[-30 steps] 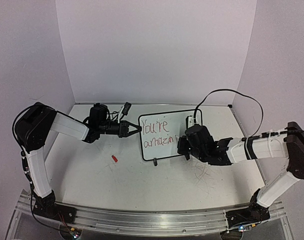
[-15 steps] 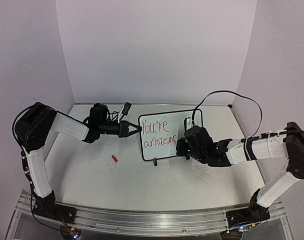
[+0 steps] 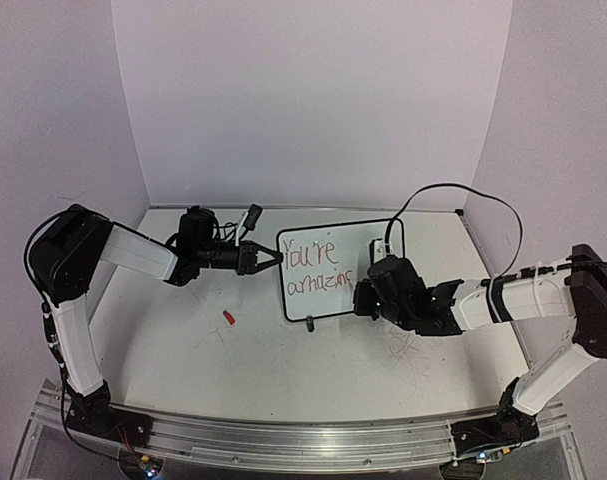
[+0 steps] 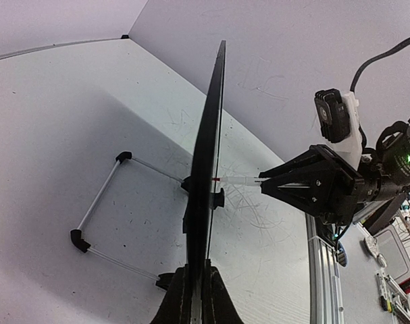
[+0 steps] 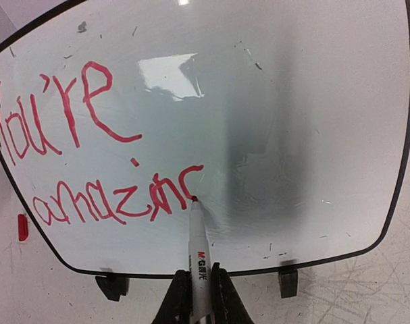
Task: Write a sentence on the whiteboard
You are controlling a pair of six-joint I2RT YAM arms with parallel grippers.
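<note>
Red sentence [image 5: 100, 123] on the whiteboard [image 5: 313, 101] reads "You're amazin"; marker [image 5: 200, 260] says "M&G".

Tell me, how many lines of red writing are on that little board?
2: the upper line, "You're", and the lower line, an unfinished "amazing", where the marker tip touches.

Claw [image 5: 197, 282] grips marker [image 5: 198, 243], tip seemingly touching whiteboard [image 5: 306, 101] at end of red sentence [image 5: 71, 115].

A small red object [image 3: 227, 317] lies on the scuffed tabletop [image 3: 283, 370] — left of centre.
</note>
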